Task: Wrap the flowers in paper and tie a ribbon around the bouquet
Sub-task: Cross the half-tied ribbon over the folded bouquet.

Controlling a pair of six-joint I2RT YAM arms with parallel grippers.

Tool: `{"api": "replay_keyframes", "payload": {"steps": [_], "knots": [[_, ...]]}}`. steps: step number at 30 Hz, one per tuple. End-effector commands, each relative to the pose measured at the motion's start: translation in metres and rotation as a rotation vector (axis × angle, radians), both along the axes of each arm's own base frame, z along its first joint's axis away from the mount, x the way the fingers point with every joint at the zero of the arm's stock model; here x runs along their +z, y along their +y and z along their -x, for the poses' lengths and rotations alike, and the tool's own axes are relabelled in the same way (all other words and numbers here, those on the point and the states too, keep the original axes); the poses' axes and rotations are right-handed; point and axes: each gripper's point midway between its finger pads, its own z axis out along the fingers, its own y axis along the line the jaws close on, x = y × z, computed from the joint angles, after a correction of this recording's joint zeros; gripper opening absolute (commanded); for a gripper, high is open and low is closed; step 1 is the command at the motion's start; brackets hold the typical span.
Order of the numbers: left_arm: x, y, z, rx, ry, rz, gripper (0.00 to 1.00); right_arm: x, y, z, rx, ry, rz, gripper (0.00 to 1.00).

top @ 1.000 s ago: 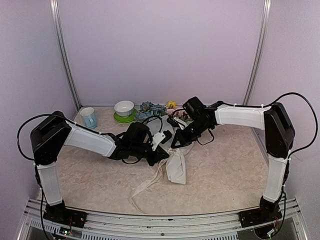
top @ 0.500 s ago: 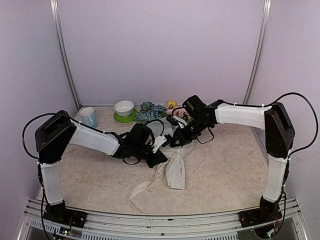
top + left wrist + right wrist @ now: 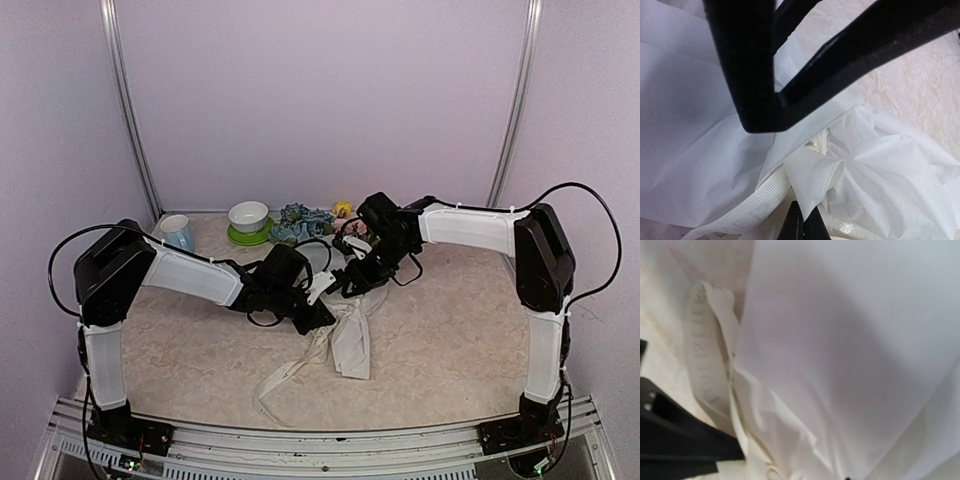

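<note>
Bouquet (image 3: 352, 335) lies mid-counter (image 3: 450, 340). It's a crumpled white paper (image 3: 690, 125) cone with its tail toward the near edge and its blue, pink and yellow flowers (image 3: 300, 220) toward the far edge. Cream ribbed ribbon (image 3: 810, 172) loops over the paper and trails to the near edge. Left gripper (image 3: 801, 216): jaws pinched tight on a ribbon loop at the cone's waist. Right gripper (image 3: 347, 284): just across the cone, jaws partly apart, nothing in them, paper close under.
</note>
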Motion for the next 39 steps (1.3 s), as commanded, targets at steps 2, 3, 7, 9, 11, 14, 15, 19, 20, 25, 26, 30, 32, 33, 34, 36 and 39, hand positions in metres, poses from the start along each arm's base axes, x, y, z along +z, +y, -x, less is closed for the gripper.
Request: {"api": "replay_keyframes", "payload": {"steps": [2, 3, 7, 9, 11, 14, 15, 19, 20, 25, 26, 30, 32, 33, 34, 36, 39], "knots": [[-0.002, -0.009, 0.002, -0.032, 0.011, 0.005, 0.00, -0.015, 0.008, 0.014, 0.067, 0.030, 0.070, 0.32], [0.000, -0.009, 0.001, -0.027, 0.007, 0.013, 0.00, -0.016, 0.009, 0.014, 0.066, 0.033, 0.068, 0.27], [0.009, -0.010, -0.001, -0.018, -0.004, 0.048, 0.00, -0.002, 0.020, 0.017, 0.080, 0.035, -0.006, 0.07], [0.010, -0.012, 0.000, -0.020, -0.001, 0.051, 0.00, 0.004, 0.023, 0.018, 0.086, 0.034, -0.029, 0.02], [0.009, -0.011, 0.000, -0.019, 0.001, 0.050, 0.00, 0.007, 0.023, 0.017, 0.083, 0.026, -0.032, 0.00], [0.011, -0.011, 0.000, -0.018, 0.001, 0.054, 0.00, 0.012, 0.023, 0.017, 0.081, 0.020, -0.040, 0.00], [0.011, -0.011, 0.000, -0.017, 0.001, 0.055, 0.00, 0.015, 0.023, 0.017, 0.080, 0.021, -0.048, 0.00], [0.016, -0.012, -0.004, -0.007, 0.000, 0.067, 0.00, 0.022, 0.025, 0.018, 0.079, 0.018, -0.070, 0.00], [0.016, -0.013, -0.005, -0.002, 0.004, 0.068, 0.00, 0.026, 0.026, 0.018, 0.080, 0.016, -0.080, 0.00], [0.021, -0.010, -0.008, 0.017, 0.025, 0.080, 0.00, 0.039, 0.020, 0.013, 0.048, -0.058, -0.069, 0.06], [0.020, -0.006, -0.005, 0.019, 0.033, 0.083, 0.00, 0.042, 0.018, 0.012, 0.040, -0.083, -0.073, 0.08], [0.025, 0.001, -0.003, 0.028, 0.070, 0.118, 0.00, 0.054, 0.006, 0.009, 0.001, -0.208, -0.081, 0.12], [0.029, -0.001, 0.000, 0.023, 0.097, 0.146, 0.00, 0.057, 0.003, 0.007, 0.009, -0.309, -0.045, 0.18], [0.031, -0.002, 0.000, 0.025, 0.103, 0.158, 0.00, 0.057, 0.004, 0.009, 0.030, -0.356, -0.023, 0.20], [0.032, -0.002, -0.001, 0.032, 0.114, 0.167, 0.00, 0.056, 0.007, 0.013, 0.054, -0.395, -0.011, 0.24], [0.034, -0.002, -0.004, 0.050, 0.141, 0.187, 0.00, 0.054, 0.018, 0.027, 0.125, -0.442, -0.015, 0.30], [0.032, 0.000, -0.007, 0.072, 0.186, 0.201, 0.00, 0.044, 0.020, 0.029, 0.163, -0.468, 0.018, 0.33]]}}
